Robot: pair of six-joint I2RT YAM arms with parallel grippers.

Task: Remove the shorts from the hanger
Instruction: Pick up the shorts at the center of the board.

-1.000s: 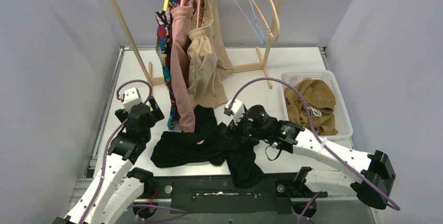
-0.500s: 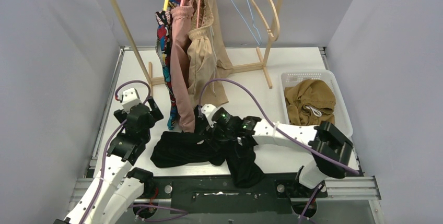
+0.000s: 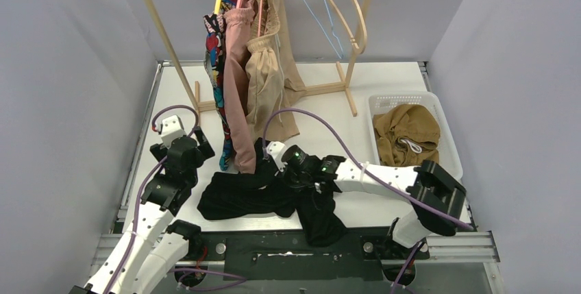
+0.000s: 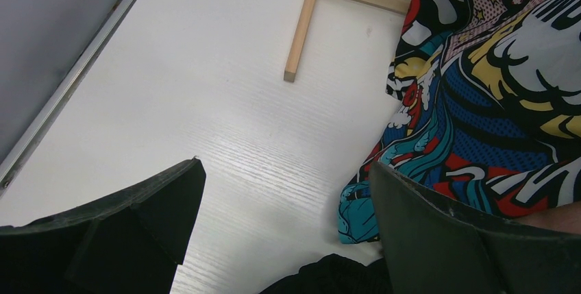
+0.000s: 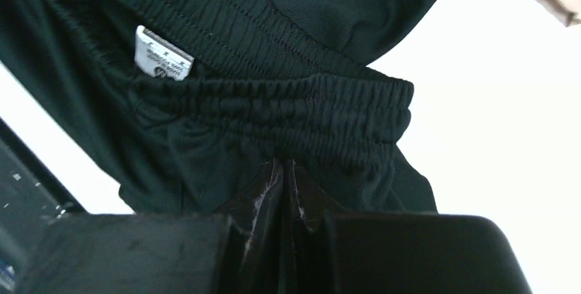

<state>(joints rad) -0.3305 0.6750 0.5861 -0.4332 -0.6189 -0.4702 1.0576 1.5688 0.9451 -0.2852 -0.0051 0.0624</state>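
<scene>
Between grey walls (image 3: 68,68), white table (image 3: 384,81) bears black shorts (image 3: 236,194).

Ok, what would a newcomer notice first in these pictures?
The black shorts lie heaped at the near edge of the table, the right gripper shut on cloth just below their waistband. Behind, bright comic-print shorts hang on the rack, and a tan-brown pair fills the white basket at far right.
</scene>
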